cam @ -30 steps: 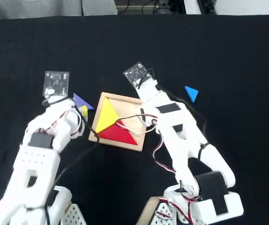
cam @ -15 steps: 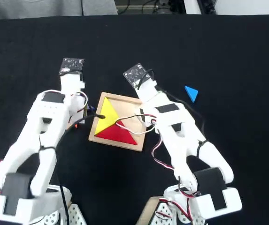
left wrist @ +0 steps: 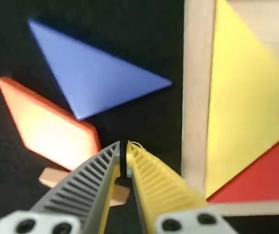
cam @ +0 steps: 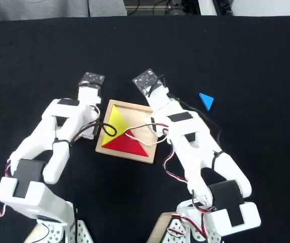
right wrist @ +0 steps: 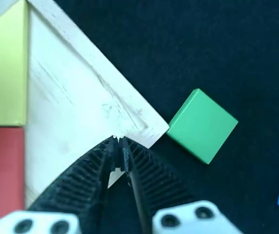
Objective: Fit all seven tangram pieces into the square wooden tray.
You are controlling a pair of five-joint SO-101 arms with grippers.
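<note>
The square wooden tray [cam: 147,154] holds a yellow triangle [cam: 113,123] and a red triangle [cam: 126,145]. My left gripper [left wrist: 124,146] is shut with nothing in it, hanging just outside the tray's rim [left wrist: 195,97]. Beside it lie a blue-violet triangle [left wrist: 90,78] and an orange parallelogram [left wrist: 51,126]. A pale tan piece [left wrist: 49,178] is partly hidden under its fingers. My right gripper [right wrist: 117,141] is shut and empty over a bare corner of the tray [right wrist: 66,112]. A green square [right wrist: 202,125] lies just off that corner. A small blue triangle [cam: 206,100] sits to the right.
Black cloth [cam: 236,61] covers the table, with wide open room at the back and right. The left arm [cam: 58,121] covers the pieces left of the tray in the high view. The right arm [cam: 185,131] lies across the tray's right side.
The left arm has swung from the left side toward the tray's far left corner, covering the blue-violet triangle in the high view. The right arm has kept still.
</note>
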